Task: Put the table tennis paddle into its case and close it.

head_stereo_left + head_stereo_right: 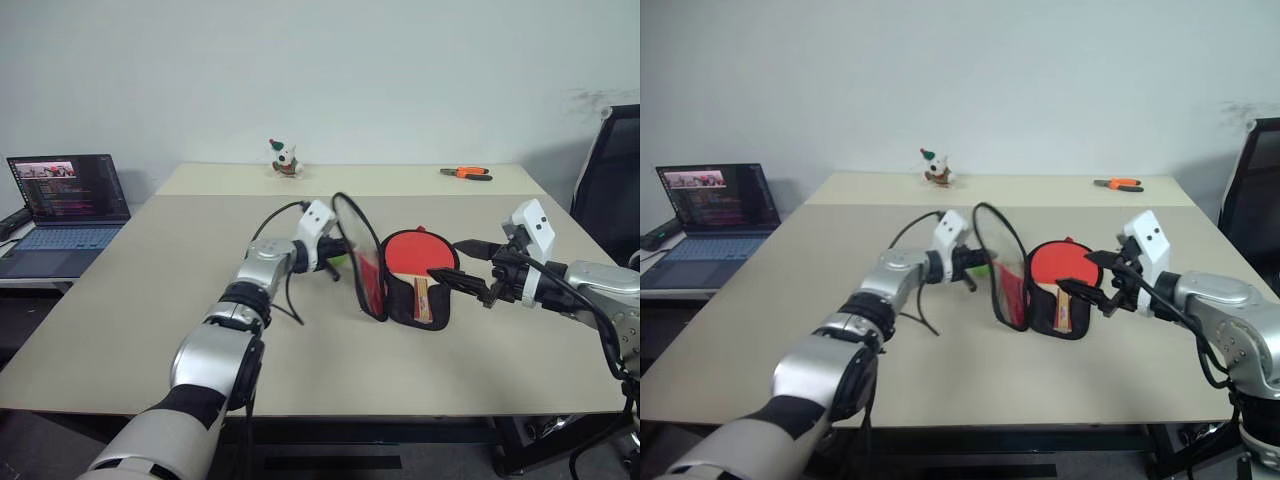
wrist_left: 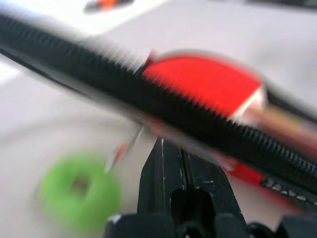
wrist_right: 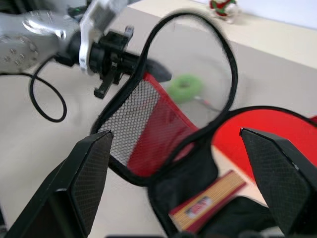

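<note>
The case (image 1: 432, 300) lies open mid-table, and its mesh-lined red flap (image 3: 148, 124) stands upright. Inside rests the table tennis paddle (image 1: 415, 252), red face up, with the wooden handle (image 3: 210, 198) pointing at the front edge. My left gripper (image 1: 337, 256) is shut at the flap's zipper edge (image 2: 163, 106). The green zipper tag (image 2: 79, 186) lies on the table near its fingers (image 2: 166, 173). My right gripper (image 1: 466, 265) is held open at the case's right side, its fingers (image 3: 89, 173) spread wide, touching nothing.
An open laptop (image 1: 65, 200) sits on a side table at the left. A small toy dog (image 1: 285, 158) and orange pliers (image 1: 465, 173) lie at the table's far edge. A black chair (image 1: 612, 170) stands at the right.
</note>
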`<move>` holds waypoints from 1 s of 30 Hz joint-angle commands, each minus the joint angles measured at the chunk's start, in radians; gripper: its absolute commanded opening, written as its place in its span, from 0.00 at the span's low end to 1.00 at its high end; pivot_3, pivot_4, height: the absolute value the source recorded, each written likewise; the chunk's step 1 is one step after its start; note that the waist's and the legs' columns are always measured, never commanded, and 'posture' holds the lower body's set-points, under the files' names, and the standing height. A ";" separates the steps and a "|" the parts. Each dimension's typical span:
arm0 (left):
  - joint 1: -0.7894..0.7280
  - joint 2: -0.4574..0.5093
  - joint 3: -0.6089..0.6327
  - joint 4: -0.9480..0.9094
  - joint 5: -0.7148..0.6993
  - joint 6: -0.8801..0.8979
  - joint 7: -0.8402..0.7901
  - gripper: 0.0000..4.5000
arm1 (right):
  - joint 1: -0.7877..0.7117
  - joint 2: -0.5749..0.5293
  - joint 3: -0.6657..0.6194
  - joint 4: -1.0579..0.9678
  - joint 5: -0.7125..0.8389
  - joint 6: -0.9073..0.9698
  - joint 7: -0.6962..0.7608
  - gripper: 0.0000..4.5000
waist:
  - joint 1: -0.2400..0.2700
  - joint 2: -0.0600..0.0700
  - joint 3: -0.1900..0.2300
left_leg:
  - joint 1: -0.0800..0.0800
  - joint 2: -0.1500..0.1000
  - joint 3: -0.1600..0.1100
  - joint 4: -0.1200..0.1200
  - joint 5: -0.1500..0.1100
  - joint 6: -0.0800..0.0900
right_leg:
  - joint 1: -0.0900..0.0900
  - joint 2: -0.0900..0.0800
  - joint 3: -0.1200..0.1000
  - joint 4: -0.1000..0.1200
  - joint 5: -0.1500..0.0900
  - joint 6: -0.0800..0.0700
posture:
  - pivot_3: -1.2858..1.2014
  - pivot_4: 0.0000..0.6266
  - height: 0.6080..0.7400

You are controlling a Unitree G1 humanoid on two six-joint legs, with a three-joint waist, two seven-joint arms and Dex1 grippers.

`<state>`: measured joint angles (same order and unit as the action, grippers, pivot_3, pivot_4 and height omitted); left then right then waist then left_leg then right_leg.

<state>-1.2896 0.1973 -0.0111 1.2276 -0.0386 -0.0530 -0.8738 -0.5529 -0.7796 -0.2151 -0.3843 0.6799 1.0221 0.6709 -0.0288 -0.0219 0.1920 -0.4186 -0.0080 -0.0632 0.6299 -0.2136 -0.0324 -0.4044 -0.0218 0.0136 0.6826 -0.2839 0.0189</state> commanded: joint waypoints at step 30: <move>0.402 0.210 0.131 -0.732 -0.197 0.238 -0.121 0.01 | -0.251 0.227 0.187 0.851 -0.381 -0.281 -0.180 1.00 | -0.004 0.000 0.000 | 0.002 0.002 0.004 0.004 0.000 0.000 | -0.002 0.000 0.004 0.008 0.000 0.000 | 0.52 0.24 1.00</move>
<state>-0.8841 0.3971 0.1182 0.5805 -0.2062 0.1614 -1.0073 -0.7778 -0.5607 -0.0326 0.4439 0.3172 0.7795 0.4841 -0.0325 -0.0215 0.1918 -0.4160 -0.0064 -0.0593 0.6335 -0.2134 -0.0327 -0.4061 -0.0218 0.0179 0.6907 -0.2837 0.0184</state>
